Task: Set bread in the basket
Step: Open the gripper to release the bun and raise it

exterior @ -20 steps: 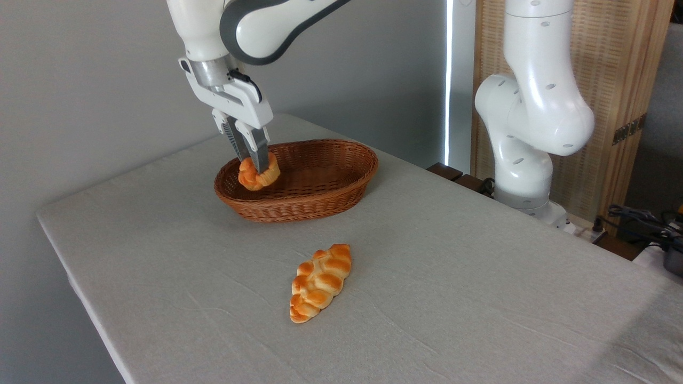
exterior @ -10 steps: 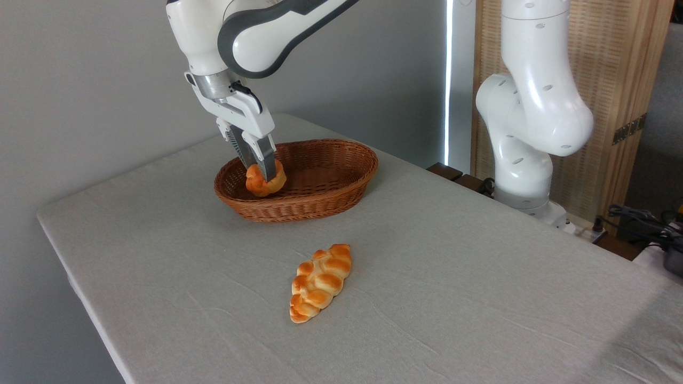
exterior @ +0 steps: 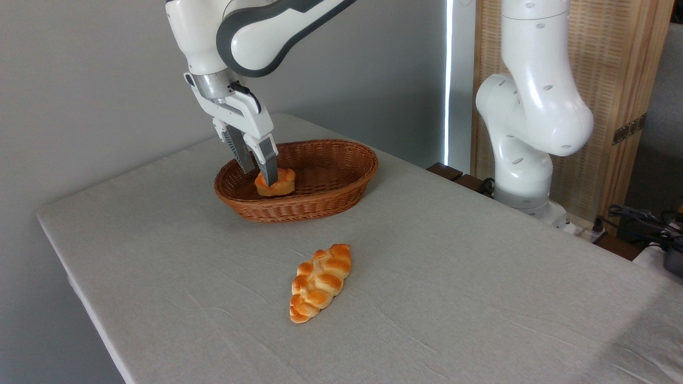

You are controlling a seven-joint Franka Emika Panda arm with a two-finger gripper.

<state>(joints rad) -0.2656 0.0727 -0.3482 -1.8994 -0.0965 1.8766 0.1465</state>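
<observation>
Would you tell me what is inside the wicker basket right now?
A small orange bun sits inside the wicker basket, with the open gripper above it. The near wall hides the bun's base and part of the basket floor.

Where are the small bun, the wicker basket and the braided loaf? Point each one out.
small bun (exterior: 277,184): fixed camera, its orange side.
wicker basket (exterior: 341,194): fixed camera, outer front wall.
braided loaf (exterior: 320,281): fixed camera, middle of its top.

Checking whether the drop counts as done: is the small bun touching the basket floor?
Touching. The camera view shows the bun sitting upright on the basket floor, with the gripper fingers spread and no gap visible beneath the bun.
</observation>
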